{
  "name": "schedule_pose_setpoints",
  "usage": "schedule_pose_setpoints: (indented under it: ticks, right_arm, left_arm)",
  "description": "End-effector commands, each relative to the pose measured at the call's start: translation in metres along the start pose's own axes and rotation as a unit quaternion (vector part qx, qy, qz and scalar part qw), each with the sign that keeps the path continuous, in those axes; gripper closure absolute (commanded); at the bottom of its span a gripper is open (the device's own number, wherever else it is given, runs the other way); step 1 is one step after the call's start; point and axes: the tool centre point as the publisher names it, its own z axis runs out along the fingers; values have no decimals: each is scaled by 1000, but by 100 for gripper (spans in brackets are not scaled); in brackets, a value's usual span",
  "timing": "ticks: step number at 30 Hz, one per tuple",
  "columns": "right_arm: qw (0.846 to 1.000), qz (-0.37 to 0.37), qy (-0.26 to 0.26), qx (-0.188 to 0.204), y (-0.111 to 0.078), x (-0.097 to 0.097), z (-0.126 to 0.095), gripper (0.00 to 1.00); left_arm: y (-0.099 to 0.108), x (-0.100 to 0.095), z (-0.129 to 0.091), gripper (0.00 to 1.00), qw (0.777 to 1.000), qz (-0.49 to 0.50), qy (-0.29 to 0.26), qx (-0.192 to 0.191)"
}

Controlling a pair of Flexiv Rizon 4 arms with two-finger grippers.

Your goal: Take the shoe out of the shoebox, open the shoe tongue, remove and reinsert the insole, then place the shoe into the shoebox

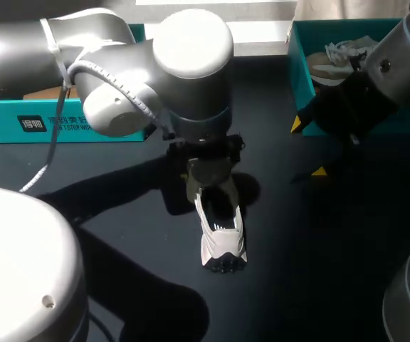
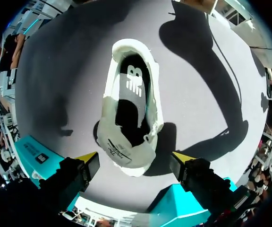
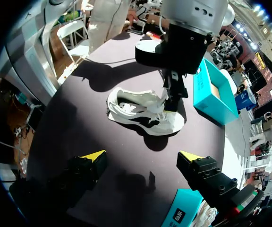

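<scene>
In the head view, the white mesh sneaker with a dark-treaded sole [image 1: 223,239] is lying on the dark matte tabletop [image 1: 347,271], just toward six o'clock from centre. It is already out of the open teal cardboard shoebox [image 1: 302,78] at two o'clock. A second teal cardboard piece [image 1: 62,125] (lid or base, I cannot tell) is sitting at ten o'clock. The left gripper [image 1: 212,178] is hanging over the sneaker's twelve-o'clock end. The right gripper [image 1: 309,148] is waiting well apart at three o'clock, fingers spread and holding nothing.

In the left wrist view, the left gripper [image 2: 135,160] is straddling the sneaker's [image 2: 131,104] near end, fingers wide apart and neither visibly pressing it. The dark printed insole [image 2: 131,90] is lying flat inside.

In the right wrist view, the right gripper [image 3: 140,158] is standing spread and empty. The sneaker [image 3: 143,113] is at its twelve o'clock, with the left gripper [image 3: 173,97] at the shoe's far end.

The risk, as I am judging it, is that nothing is pinning the sneaker. If the left fingers close this wide, they are likely catching the whole upper rather than the tongue. Any pull would then be dragging or tipping the shoe instead of opening it.
</scene>
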Motion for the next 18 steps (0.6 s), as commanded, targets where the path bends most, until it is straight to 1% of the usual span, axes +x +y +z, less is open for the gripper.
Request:
schedule_pose_setpoints:
  ticks: [1,4,5,6,8,9,10,12,18]
  right_arm:
    - [1000,0,0,1,0,0,1,0]
    - [1000,0,0,1,0,0,1,0]
    - [1000,0,0,1,0,0,1,0]
    - [1000,0,0,1,0,0,1,0]
    - [1000,0,0,1,0,0,1,0]
    - [1000,0,0,1,0,0,1,0]
    - [1000,0,0,1,0,0,1,0]
    - [1000,0,0,1,0,0,1,0]
    - [1000,0,0,1,0,0,1,0]
  left_arm:
    - [9,5,-6,0,1000,-4,-8,5]
    - [12,3,-6,1,1000,0,-7,0]
    - [13,2,-5,9,1000,4,-6,0]
    - [14,1,-5,31,1000,7,-6,0]
    - [17,-3,-2,38,1000,11,-8,-3]
    - [18,-5,-1,60,1000,11,-10,-1]
    - [18,-6,-1,62,1000,11,-11,-1]
    - [17,-9,1,76,1000,14,-12,5]
    - [6,-7,3,77,1000,25,-6,12]
